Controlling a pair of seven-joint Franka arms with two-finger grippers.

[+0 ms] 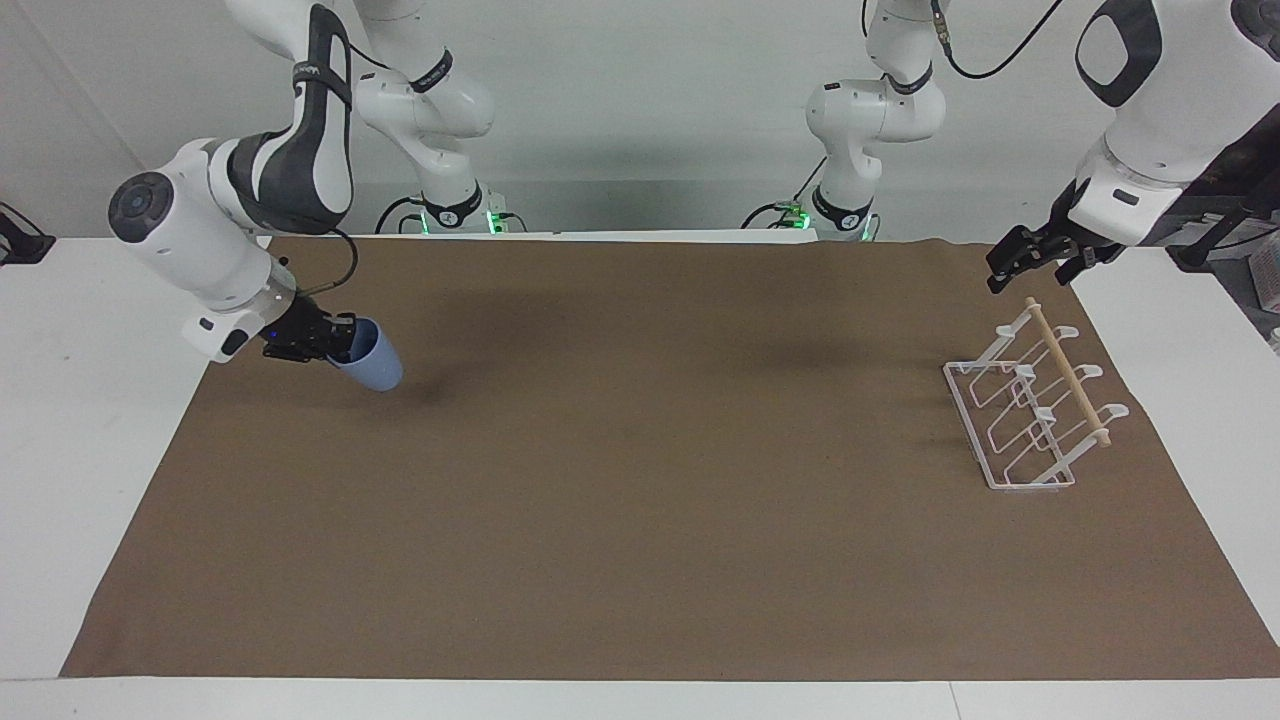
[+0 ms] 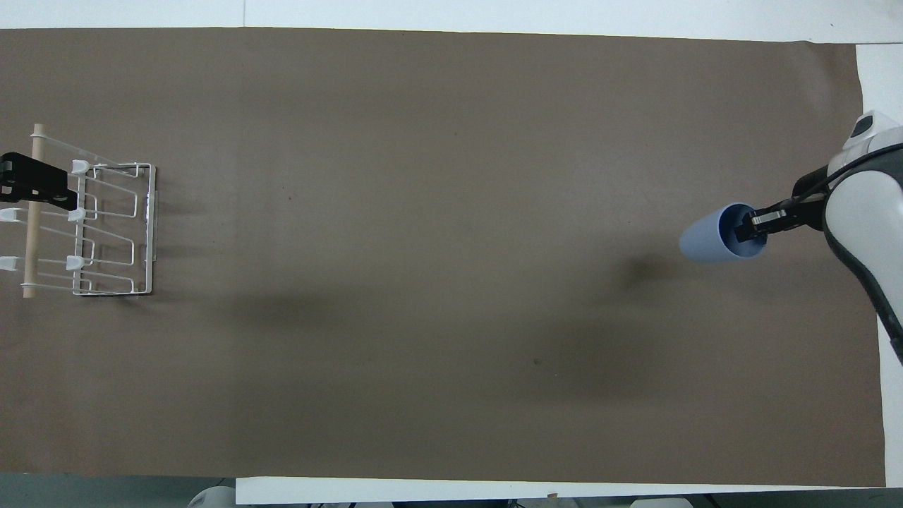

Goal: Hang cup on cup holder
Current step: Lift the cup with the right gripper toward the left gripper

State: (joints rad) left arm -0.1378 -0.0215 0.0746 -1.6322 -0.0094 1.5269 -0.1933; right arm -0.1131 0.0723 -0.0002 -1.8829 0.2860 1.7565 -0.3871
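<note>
The light-blue cup [image 1: 374, 363] hangs in the air over the brown mat near the right arm's end of the table, tilted with its rim toward the gripper. It also shows in the overhead view [image 2: 707, 244]. My right gripper [image 1: 338, 346] [image 2: 752, 227] is shut on the cup's rim, one finger inside. The white wire cup holder [image 1: 1012, 432] [image 2: 113, 229] with its wooden rod [image 1: 1068, 375] stands at the left arm's end. My left gripper [image 1: 1035, 272] [image 2: 35, 190] hovers open and empty over the holder's rod end.
The brown mat [image 1: 640, 480] covers most of the white table [image 1: 70, 420]. The cup's shadow lies on the mat under it. The arm bases stand at the table's edge nearest the robots.
</note>
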